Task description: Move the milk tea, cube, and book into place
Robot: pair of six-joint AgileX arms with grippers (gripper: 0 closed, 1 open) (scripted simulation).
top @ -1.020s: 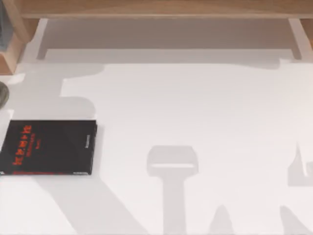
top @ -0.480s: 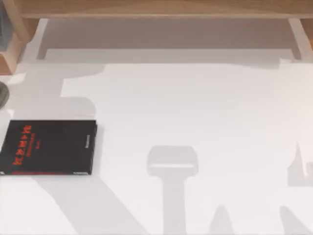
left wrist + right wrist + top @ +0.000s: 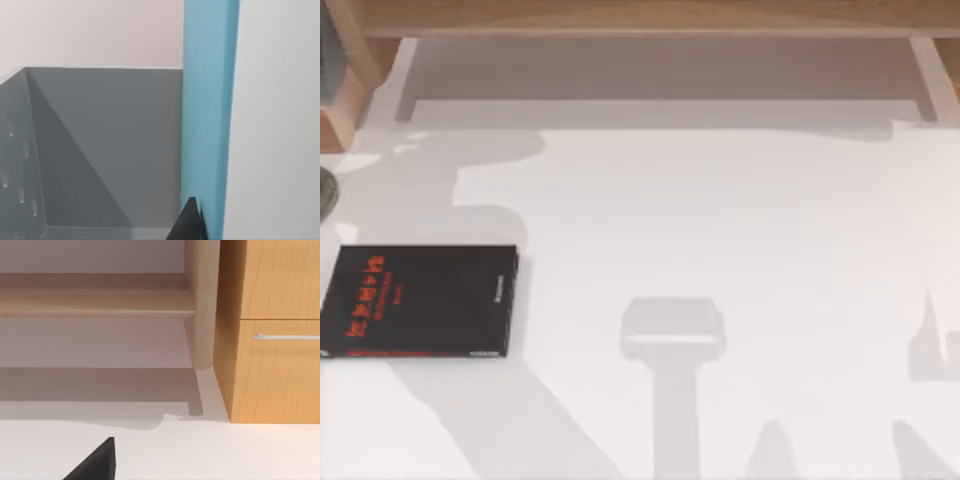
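The book (image 3: 207, 110), teal-blue, stands upright in the left wrist view beside a grey open-topped box (image 3: 105, 150). My left gripper (image 3: 205, 227) is shut on the book's lower end, and one dark fingertip (image 3: 189, 222) presses its cover. The other finger is hidden behind the book. In the right wrist view a dark fingertip (image 3: 95, 462) hangs over the white table, facing a wooden shelf (image 3: 95, 300). The milk tea and the cube are out of view.
A black book with red lettering (image 3: 420, 300) lies flat at the table's left. The wooden shelf (image 3: 640, 15) runs along the back edge. A drawer cabinet with a metal handle (image 3: 285, 336) stands by the shelf post. A round grey-green edge (image 3: 324, 192) pokes in at the left.
The arm shadow at the table's upper left has spread to the right. The black book and the other shadows stay as they were.
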